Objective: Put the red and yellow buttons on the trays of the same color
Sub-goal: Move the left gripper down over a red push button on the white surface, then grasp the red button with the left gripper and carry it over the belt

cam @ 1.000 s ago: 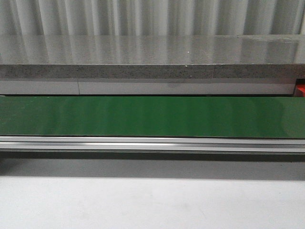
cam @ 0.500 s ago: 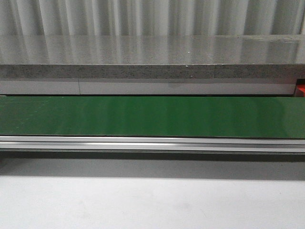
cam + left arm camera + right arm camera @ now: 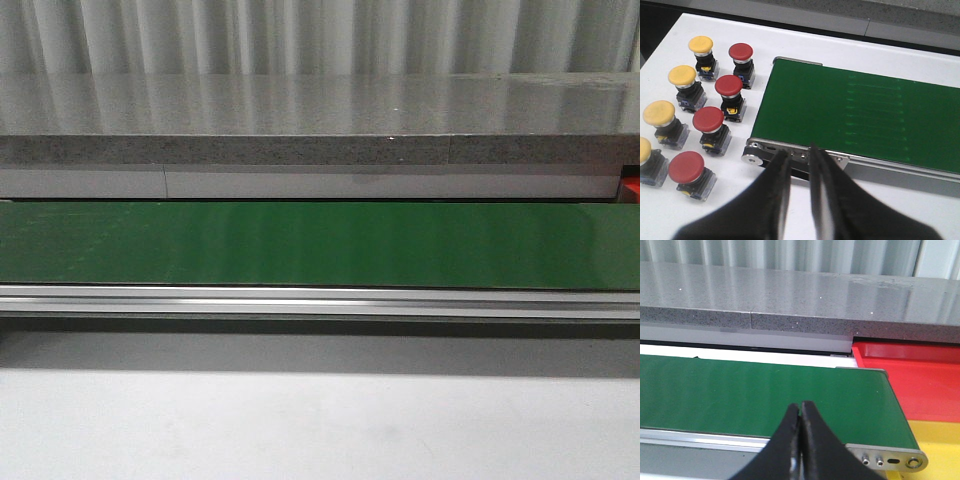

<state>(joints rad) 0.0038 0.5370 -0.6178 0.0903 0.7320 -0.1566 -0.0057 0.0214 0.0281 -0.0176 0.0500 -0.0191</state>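
With the left gripper (image 3: 799, 165) slightly parted and empty above the conveyor belt (image 3: 850, 115), the right gripper (image 3: 800, 412) closed on nothing near the red tray (image 3: 920, 385) and yellow tray (image 3: 935, 440), the closely packed red buttons (image 3: 708, 119) and yellow buttons (image 3: 682, 76) risk being knocked over.

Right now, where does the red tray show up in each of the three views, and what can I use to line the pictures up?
Front view: only a red sliver at the right edge, just above the belt; likely the red tray.
Left wrist view: not in it; the belt's other end shows, with the buttons beside it.
Right wrist view: red tray past the belt's end, next to the yellow tray.
Shared landmark: the green belt.
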